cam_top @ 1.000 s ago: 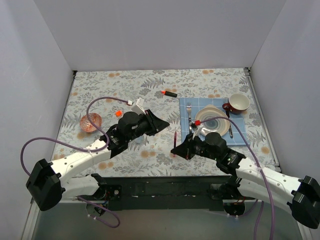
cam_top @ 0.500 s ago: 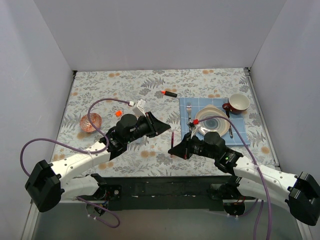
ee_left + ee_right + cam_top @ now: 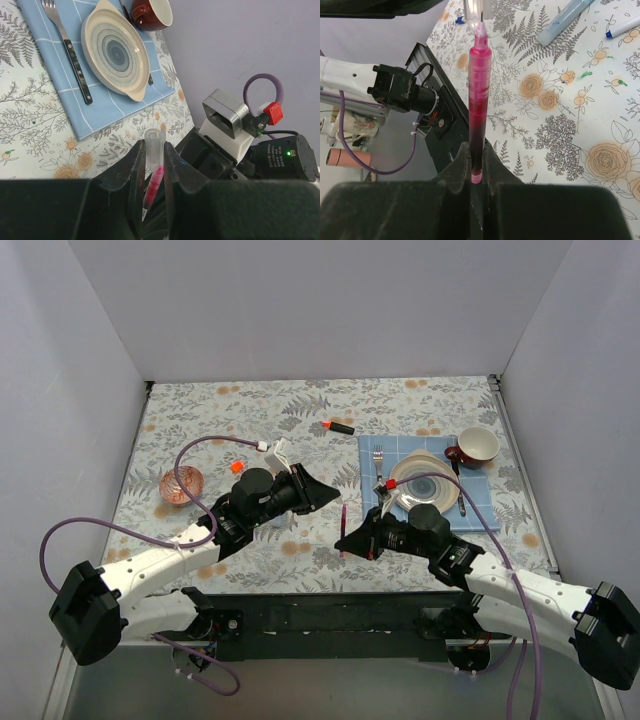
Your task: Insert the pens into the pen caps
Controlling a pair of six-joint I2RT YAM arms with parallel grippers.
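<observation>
My right gripper is clamped tight on the thin maroon-red pen, pinching its back end so the barrel sticks out crosswise to the fingers. My left gripper is squeezed down on a small, pale, see-through-looking pen cap, open end facing the pen. The nib sits right at the cap's mouth, but I honestly can't tell if it's inside. The right wrist cam catches stuff the others don't: a chunky light-blue marker and a white pen lying on the flowery table, off to the right past the pen tip. The left wrist cam looks beyond the cap at a plate on a blue placemat, with a fork beside it and a dark red cup at the far end. Only the top cam shows the black marker with an orange-red end, well beyond both grippers, plus a loose orange-red cap off to the left of my left wrist.
</observation>
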